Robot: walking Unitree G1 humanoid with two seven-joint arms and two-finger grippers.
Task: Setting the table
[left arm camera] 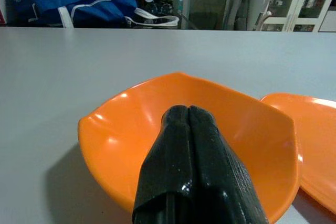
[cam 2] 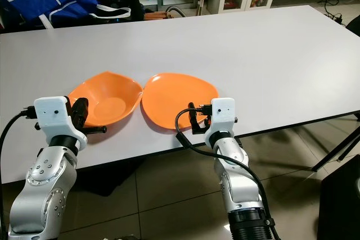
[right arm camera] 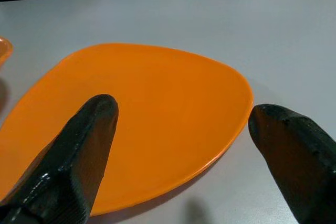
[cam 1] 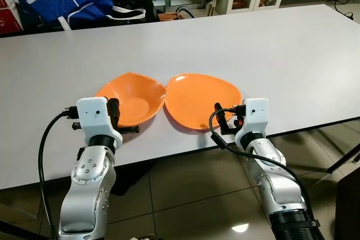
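Bowl (cam 1: 130, 98): it sits near the table (cam 1: 292, 54) front edge on your left, rim touching or just beside the plate (cam 1: 201, 99); both lie within easy reach of your arms, likely staged for laying out.
Plate: flat on the table, right of the bowl, directly ahead of your right gripper.
Left gripper (left arm camera: 195, 166): fingers pressed together, holding nothing, tips over the bowl's near rim.
Right gripper (right arm camera: 181, 145): fingers spread wide, empty, astride the plate's near right edge, one finger to each side.
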